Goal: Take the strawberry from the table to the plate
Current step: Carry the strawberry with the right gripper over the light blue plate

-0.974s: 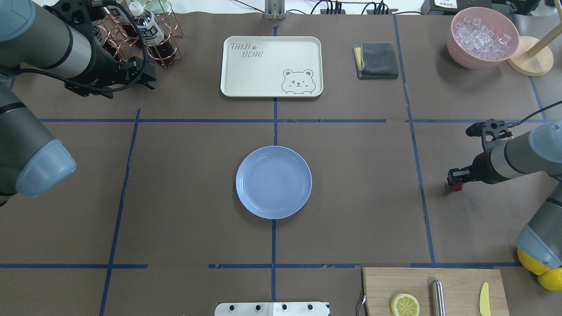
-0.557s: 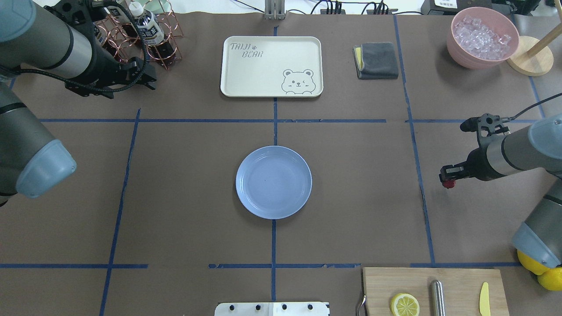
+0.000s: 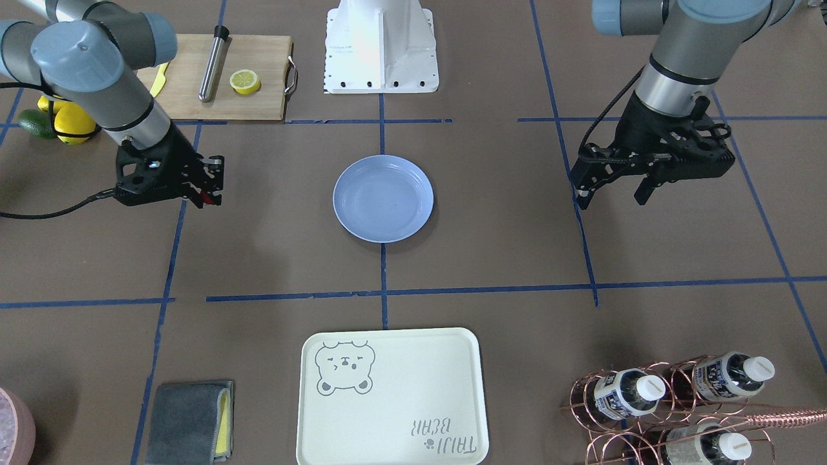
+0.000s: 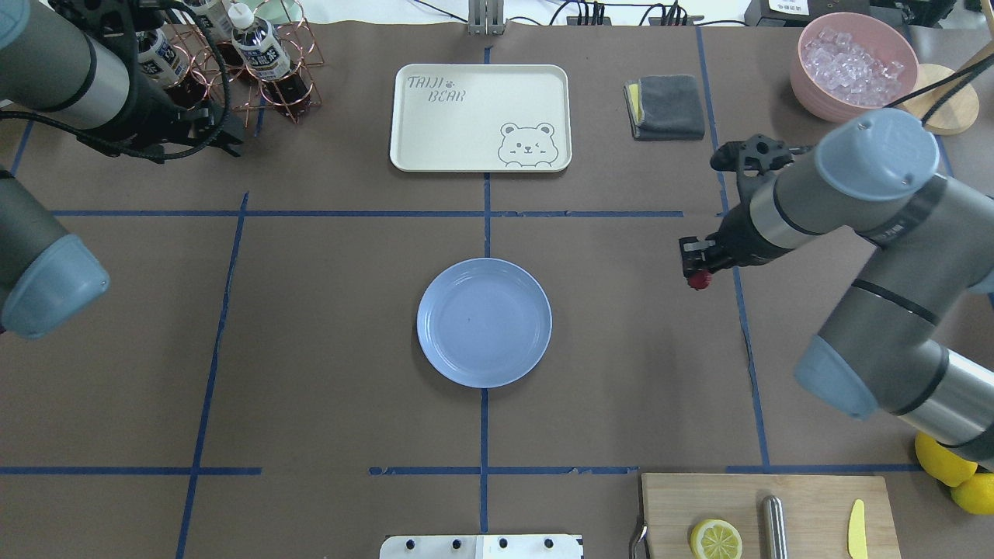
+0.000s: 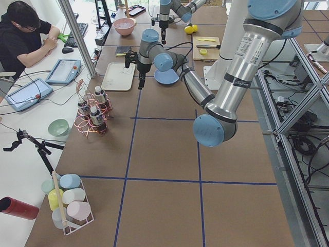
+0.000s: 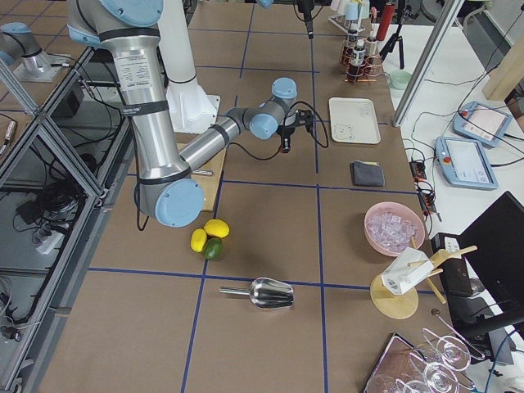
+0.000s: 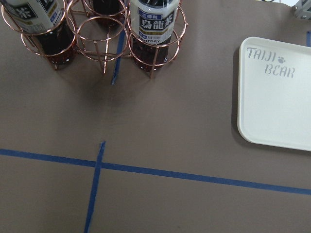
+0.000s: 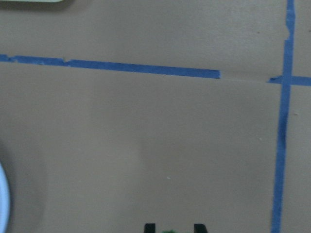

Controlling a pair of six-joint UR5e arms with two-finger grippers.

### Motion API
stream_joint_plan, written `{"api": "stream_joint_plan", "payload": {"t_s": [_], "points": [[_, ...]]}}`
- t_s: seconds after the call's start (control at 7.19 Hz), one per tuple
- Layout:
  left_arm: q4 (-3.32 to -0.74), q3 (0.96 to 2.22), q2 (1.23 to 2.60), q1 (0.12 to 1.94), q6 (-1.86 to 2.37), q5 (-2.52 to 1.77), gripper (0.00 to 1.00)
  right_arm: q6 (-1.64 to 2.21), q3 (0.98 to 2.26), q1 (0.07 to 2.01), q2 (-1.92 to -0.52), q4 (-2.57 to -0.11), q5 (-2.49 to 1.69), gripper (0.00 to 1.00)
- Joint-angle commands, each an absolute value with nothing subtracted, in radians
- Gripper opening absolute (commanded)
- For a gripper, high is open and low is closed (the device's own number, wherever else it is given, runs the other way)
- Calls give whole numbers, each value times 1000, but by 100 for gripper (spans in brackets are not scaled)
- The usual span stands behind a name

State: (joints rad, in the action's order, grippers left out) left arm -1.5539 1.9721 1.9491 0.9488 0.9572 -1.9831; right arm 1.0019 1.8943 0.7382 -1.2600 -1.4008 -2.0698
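1. Right end effector [image 4: 693,268]: closed on the strawberry [image 4: 700,280]. The red berry shows at the fingertips, held clear of the desk [image 4: 326,310].
2. From the front camera the same grip shows, a red speck between the dark fingers [image 3: 205,196].
3. Seen from overhead, the strawberry hangs well right of the plate [image 4: 484,322] and not over it. It is just left of a blue tape line [image 4: 736,295].
4. The plate sits mid-desk on the centre tape line.
5. The right forearm crosses the tape line right of the plate, coming in from the robot's right.
6. Left end effector [image 3: 610,190]: open, fingers spread. It hangs near the bottle rack [image 4: 256,62] at the desk's far left corner.
7. The tray [image 4: 480,116] lies beyond the plate. The board [image 4: 808,497] with a lemon half [image 4: 715,538] is at the near right edge.
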Motion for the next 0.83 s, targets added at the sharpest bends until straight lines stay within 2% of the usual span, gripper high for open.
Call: {"api": "stream_joint_plan", "payload": {"t_s": [0.0,0.28,0.7], "points": [[-1558,1970,1858,969,774,-1982,100,1192,1829,648,-1044,-1470,-2062,0],[-1584,1960,1794,997,692,-1985,100,1370,1749,556,-950,-1459,-1994,0],[-1711,1954,1674,1038,620,-1988,100,1402,1628,494,-858,-1456,-1941,0]]}}
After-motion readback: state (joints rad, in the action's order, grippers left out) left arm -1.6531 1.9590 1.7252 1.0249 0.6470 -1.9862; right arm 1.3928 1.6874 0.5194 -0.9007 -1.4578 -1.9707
